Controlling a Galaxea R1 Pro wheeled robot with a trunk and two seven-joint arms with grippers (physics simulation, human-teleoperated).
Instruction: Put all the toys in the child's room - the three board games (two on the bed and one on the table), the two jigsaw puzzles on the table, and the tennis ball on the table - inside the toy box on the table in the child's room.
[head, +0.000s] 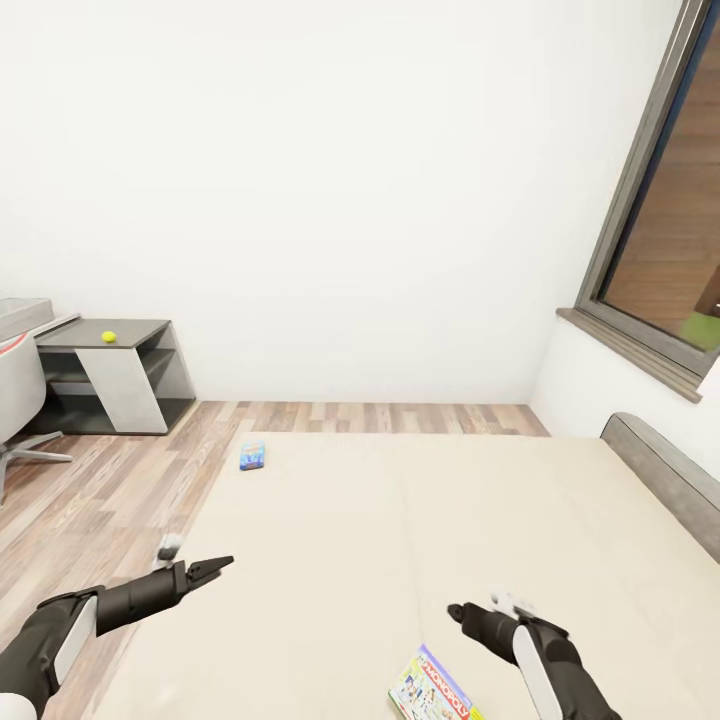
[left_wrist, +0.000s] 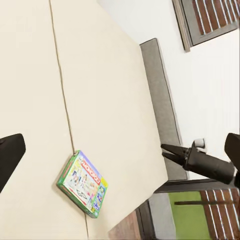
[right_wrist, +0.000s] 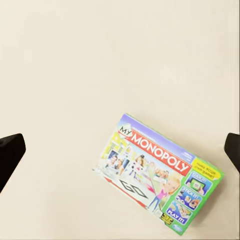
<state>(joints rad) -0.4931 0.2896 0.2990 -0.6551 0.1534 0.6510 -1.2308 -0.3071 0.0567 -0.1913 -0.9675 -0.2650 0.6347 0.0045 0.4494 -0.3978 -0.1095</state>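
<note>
The Monopoly board game (head: 432, 690) lies flat on the beige bed (head: 400, 540) near its front edge, and shows too as Monopoly board game (right_wrist: 157, 172) and Monopoly board game (left_wrist: 82, 184). My right gripper (head: 458, 612) hovers open just above and beside it, its fingers (right_wrist: 10, 152) spread wide. My left gripper (head: 220, 567) hangs open over the bed's left edge, empty. A smaller blue-teal board game (head: 252, 456) rests at the bed's far left corner. The tennis ball (head: 108, 336) sits on the dark cabinet by the table (head: 22, 316). The jigsaw puzzles are out of view, but the toy box shows partly on the table at the far left.
A grey headboard (head: 665, 475) bounds the bed on the right, under a dark-framed window (head: 660, 220). A grey swivel chair (head: 20, 390) stands at the far left by the dark cabinet (head: 115, 385). Wood-plank floor (head: 110, 490) runs between cabinet and bed.
</note>
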